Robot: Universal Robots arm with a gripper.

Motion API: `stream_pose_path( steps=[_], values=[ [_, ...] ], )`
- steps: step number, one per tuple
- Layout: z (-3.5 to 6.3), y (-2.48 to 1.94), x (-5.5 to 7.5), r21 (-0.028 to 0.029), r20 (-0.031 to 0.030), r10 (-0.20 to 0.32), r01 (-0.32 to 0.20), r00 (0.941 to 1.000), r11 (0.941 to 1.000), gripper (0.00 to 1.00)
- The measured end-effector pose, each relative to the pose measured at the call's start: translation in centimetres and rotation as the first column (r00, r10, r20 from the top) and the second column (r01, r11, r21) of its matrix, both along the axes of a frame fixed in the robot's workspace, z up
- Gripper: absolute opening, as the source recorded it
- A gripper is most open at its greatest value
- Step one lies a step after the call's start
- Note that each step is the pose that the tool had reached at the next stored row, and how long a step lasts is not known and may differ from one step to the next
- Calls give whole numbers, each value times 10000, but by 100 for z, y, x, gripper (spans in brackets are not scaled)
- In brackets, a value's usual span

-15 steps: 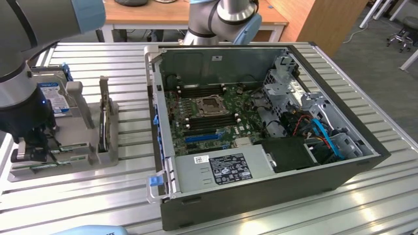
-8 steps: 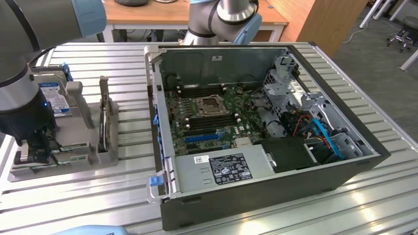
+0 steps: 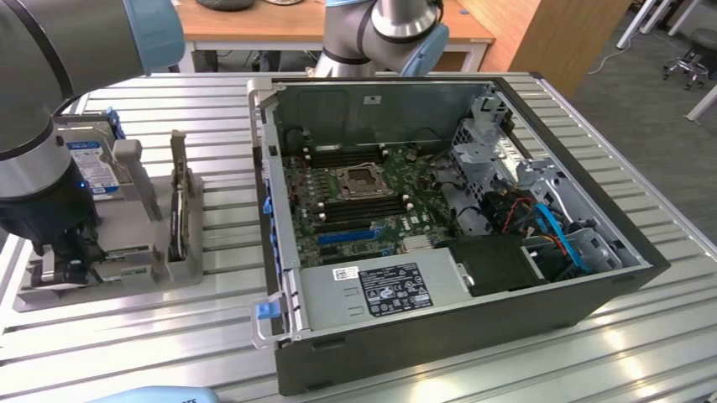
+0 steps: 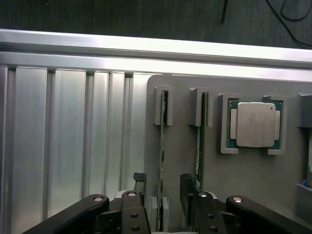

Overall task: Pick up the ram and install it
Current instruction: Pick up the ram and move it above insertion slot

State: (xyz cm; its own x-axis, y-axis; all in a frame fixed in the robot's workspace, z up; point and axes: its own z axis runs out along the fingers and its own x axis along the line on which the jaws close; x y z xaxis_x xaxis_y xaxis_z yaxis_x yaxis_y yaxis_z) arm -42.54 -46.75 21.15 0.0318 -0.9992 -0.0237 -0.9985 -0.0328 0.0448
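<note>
- Your gripper [image 4: 163, 184] hangs low over the grey parts holder [image 4: 183, 161], its fingers [image 4: 139, 181] apart, straddling one stick of ram [image 4: 161, 141] without clamping it.
- That ram stands on edge in its slot of the holder, a thin green board seen edge-on and running between the two fingers. A second stick [image 4: 199, 136] stands in the neighbouring slot, just beside the other finger.
- Further along the holder, the square silver processor [image 4: 253, 124] lies flat in its own pocket, clear of the jaws.
- In the exterior view, the gripper [image 3: 67, 256] is down at the holder on that view's left, with the hard drive [image 3: 96, 164] racked just behind it. The open computer case [image 3: 448, 344] sits well apart at centre on the slatted metal table [image 3: 146, 336].
- Judging by this, you are early in the job. The jaws are lined up on the stick, but it is neither gripped nor lifted. The carry to the motherboard [image 3: 358, 197] and the seating in a memory slot are not yet done.
</note>
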Motion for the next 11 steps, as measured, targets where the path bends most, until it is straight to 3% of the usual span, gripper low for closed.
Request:
stream_pose_path(
  steps=[8, 11],
  values=[
    [-39, -1, -1, 0, 1, 93, -93, 10000, 10000, 41],
    [-40, -27, -2, -1, -1, 107, -107, 9999, 9999, 41]
  ],
)
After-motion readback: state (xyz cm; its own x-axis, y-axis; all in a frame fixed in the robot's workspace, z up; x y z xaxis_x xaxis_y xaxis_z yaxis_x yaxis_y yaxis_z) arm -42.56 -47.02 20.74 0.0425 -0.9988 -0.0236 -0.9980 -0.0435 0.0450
